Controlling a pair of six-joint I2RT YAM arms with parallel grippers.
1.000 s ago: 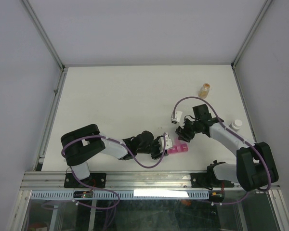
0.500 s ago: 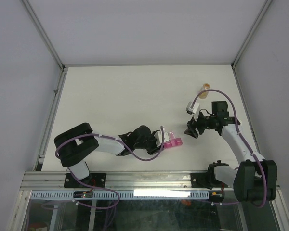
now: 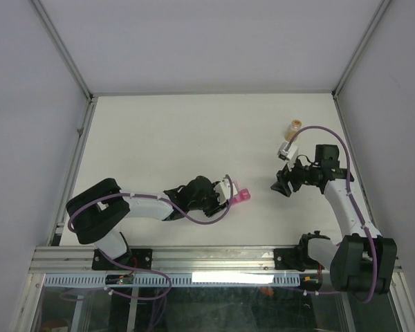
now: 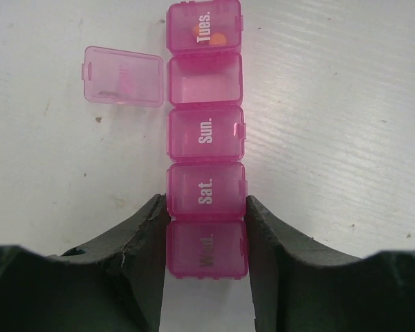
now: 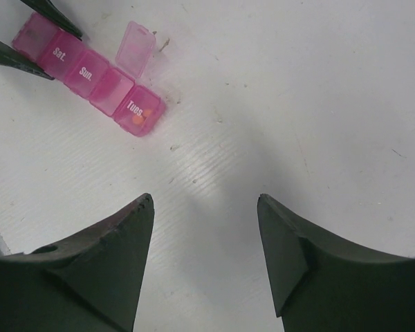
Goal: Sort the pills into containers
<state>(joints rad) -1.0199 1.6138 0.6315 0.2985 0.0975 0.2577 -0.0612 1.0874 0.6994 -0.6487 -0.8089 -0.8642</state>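
The magenta container strip (image 4: 205, 138) lies flat on the white table, with five compartments in a row. My left gripper (image 4: 206, 207) is shut on its near end, one finger on each side of the "Wed." compartment. The "Tues." compartment (image 4: 218, 38) at the far end is closed and holds orange pills. The compartment next to it (image 4: 204, 79) is open and looks empty, its lid (image 4: 122, 76) flipped out to the left. In the top view the strip (image 3: 241, 197) shows past my left gripper (image 3: 227, 191). My right gripper (image 5: 204, 200) is open and empty over bare table, right of the strip (image 5: 90, 76).
A small amber bottle (image 3: 293, 128) stands at the back right, beyond my right gripper (image 3: 282, 185). The tips of the left fingers (image 5: 14, 55) show at the top left of the right wrist view. Metal frame rails border the table.
My right gripper has drawn back to the right, away from the strip. My left gripper has carried the strip a little left and farther from the front edge.
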